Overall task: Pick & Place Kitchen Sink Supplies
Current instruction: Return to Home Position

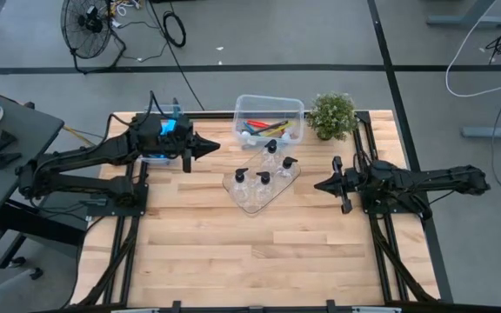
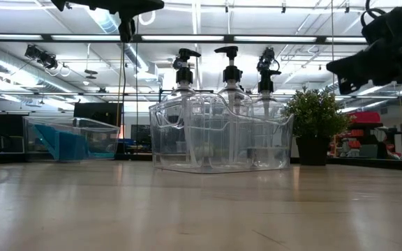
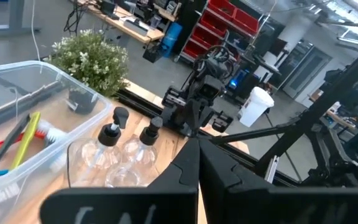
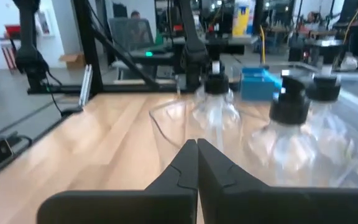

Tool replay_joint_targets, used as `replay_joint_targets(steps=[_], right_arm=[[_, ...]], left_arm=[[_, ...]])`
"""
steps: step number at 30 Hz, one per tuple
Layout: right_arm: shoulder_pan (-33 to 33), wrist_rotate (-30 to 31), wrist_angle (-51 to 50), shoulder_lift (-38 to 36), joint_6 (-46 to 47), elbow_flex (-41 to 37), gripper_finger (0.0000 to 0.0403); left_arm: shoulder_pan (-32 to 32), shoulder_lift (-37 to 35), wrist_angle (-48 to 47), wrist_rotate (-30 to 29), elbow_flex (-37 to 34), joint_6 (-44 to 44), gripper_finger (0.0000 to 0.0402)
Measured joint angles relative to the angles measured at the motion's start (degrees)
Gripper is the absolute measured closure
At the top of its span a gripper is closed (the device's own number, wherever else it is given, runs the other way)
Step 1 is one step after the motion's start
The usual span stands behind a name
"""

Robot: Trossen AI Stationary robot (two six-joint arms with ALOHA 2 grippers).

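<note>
Several small clear bottles with black pump tops point(image 1: 263, 180) stand upright in a clear tray point(image 1: 249, 198) at the table's middle; they also show in the low view point(image 2: 229, 66). Red, yellow-green and blue brushes point(image 3: 14, 146) lie in a clear bin point(image 1: 270, 111) behind the tray. Blue sponges point(image 2: 68, 143) sit in another clear bin at the far left, below my left arm. My left gripper point(image 1: 214, 146) point(image 3: 197, 142) hangs shut, level, left of the bottles and above the table. My right gripper point(image 1: 317, 184) point(image 4: 196, 143) is shut too, right of the tray, pointing at the bottles point(image 4: 291, 118).
A small green potted plant point(image 1: 332, 115) stands at the far right next to the brush bin. The near half of the wooden table point(image 1: 259, 252) is bare wood. Black frame rails point(image 1: 381, 252) run along both table sides.
</note>
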Motion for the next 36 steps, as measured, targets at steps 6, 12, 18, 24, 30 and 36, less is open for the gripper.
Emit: replay_joint_targets(steps=[6, 12, 18, 24, 30, 36], right_arm=[[0.0, 1.9, -5.2, 0.0, -0.1, 0.0, 0.0403], [0.0, 3.7, -10.9, 0.1, 1.6, 0.1, 0.0402], [0.0, 3.2, -9.5, 0.2, 9.9, 0.1, 0.04], [0.0, 3.0, -9.5, 0.3, 13.0, 0.1, 0.0399], [0.0, 3.0, -9.5, 0.3, 13.0, 0.1, 0.0399], [0.8, 3.0, -9.9, -1.6, 13.0, 0.1, 0.0399]], left_arm=[[-0.1, -0.3, -0.1, -0.2, 0.0, 0.0, 0.04], [-0.1, -0.6, -0.2, -0.2, 0.0, 0.1, 0.04], [-0.1, -0.7, 0.1, 2.0, 0.0, 2.3, 0.04], [-0.1, -0.7, 1.1, 3.5, 0.0, 6.0, 0.04], [-0.1, -0.7, 3.5, 3.4, 0.0, 10.3, 0.0399], [0.1, -0.7, 4.1, 2.3, 0.0, 11.8, 0.0399]])
